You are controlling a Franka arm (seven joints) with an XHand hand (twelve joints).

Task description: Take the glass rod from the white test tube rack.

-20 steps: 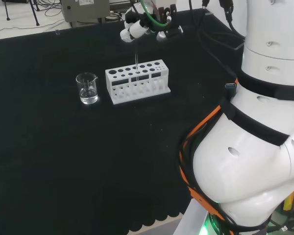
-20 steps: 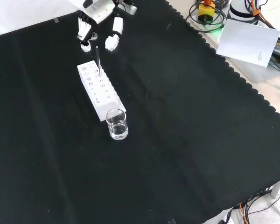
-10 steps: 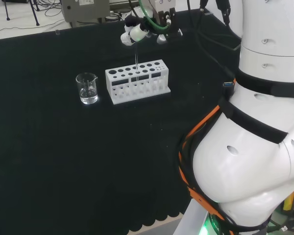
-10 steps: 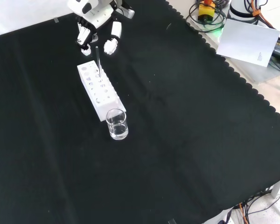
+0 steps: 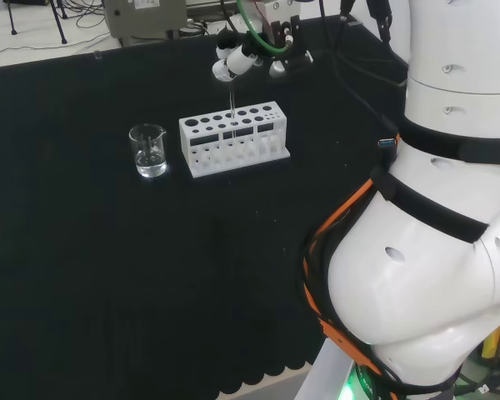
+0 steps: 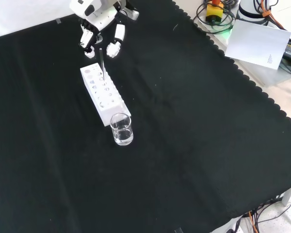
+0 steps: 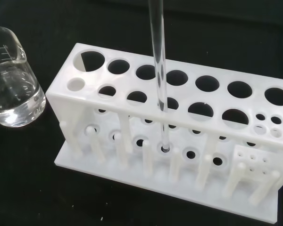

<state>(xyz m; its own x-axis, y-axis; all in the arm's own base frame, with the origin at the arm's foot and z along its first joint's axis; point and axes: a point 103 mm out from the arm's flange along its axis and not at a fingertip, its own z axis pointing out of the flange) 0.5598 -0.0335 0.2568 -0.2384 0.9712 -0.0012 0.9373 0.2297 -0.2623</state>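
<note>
A clear glass rod [image 5: 232,104] stands upright in a middle hole of the white test tube rack [image 5: 242,154] on the black cloth. In the wrist view the rod [image 7: 159,70] passes through the rack's top plate, and its foot rests in a ring on the rack's base [image 7: 132,174]. The hand [image 5: 248,52] hovers just above and beyond the rod's top. In the front view its fingers [image 6: 114,46] hang spread, one on each side of the rod's tip [image 6: 100,50], apart from it. The hand [image 6: 99,14] is open and holds nothing.
A small glass beaker [image 5: 148,150] with some clear liquid stands to the left of the rack in the head view, and just below the rack's near end [image 6: 111,109] in the front view as the beaker [image 6: 121,129]. The arm's white links [image 5: 433,208] rise at the right.
The hand has shifted a little to the right in the head view and drawn closer over the rod's top. Rod, rack and beaker have not moved.
</note>
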